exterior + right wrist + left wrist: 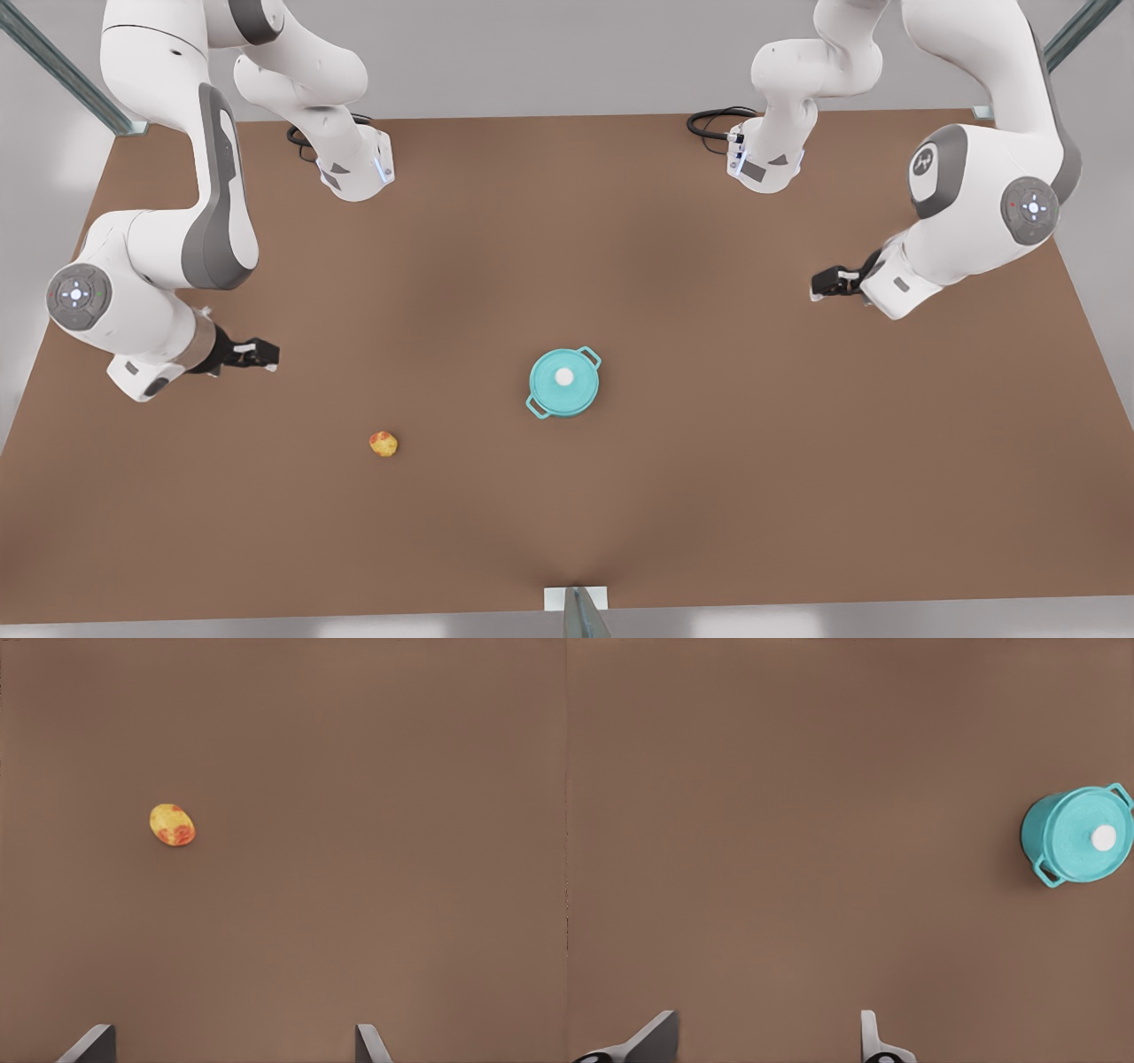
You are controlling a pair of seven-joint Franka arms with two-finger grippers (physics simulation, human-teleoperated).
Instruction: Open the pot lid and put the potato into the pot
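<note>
**Ana:** While the lid is sitting on the pot, the first job is lifting it, so I am starting with the front view. The pot [542, 407] is standing near the middle of the brown counter [567, 221], with the pot lid [564, 378] lying flat on it. The potato [383, 443] is lying well apart from it, toward the front view's left.

**Ben:** And the right gripper [266, 354] is hovering near the potato at the front view's left, while the left gripper [819, 283] is hanging at the front view's right, well away from the pot.

**Ana:** Moving to the left wrist view, the left gripper [766, 1036] is showing its fingers [656, 1036] spread wide and holding nothing. I am judging that it should be closing squarely on the small white knob, since the teal disc is looking smooth and flat, offering no other hold.

**Ben:** Here the pot [1035, 837] is looking like glossy enamel, round-walled, with a loop handle on each side, and the pot lid [1083, 835] is covering it fully.

**Ana:** In the right wrist view, the right gripper [235, 1041] is also keeping its fingers [93, 1041] wide apart and empty. The potato [172, 825] is lying alone on the matte counter.

**Ben:** It is looking lumpy and rounded, yellow with red-orange patches, so I am guessing it may be rolling if nudged off-centre.
</note>
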